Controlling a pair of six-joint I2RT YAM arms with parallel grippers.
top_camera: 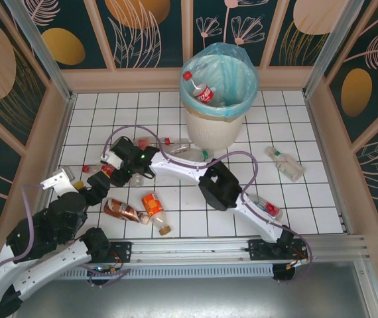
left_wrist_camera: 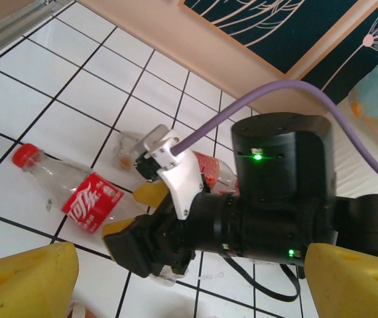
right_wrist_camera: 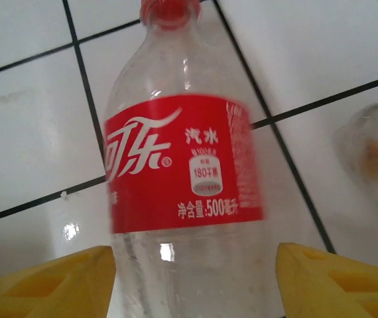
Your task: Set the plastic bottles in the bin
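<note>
While the right end effector point(right_wrist_camera: 195, 281) stands wide open astride a red-label bottle point(right_wrist_camera: 182, 165) lying on the bench point(right_wrist_camera: 30, 132), the left end effector point(left_wrist_camera: 189, 291), also wide, hovers just beside it, so the arms could collide. The round bottle may roll or squirt out on glossy white tile. The bin point(top_camera: 215, 132) stands well apart at the back, below wood-framed teal floral panels point(top_camera: 149, 33).

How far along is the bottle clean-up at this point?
Done: one bottle lies in the bin. In hand: the open right gripper straddles a red-labelled bottle on the tiles. Left: the orange bottle, brown bottle and several more lying around.
</note>
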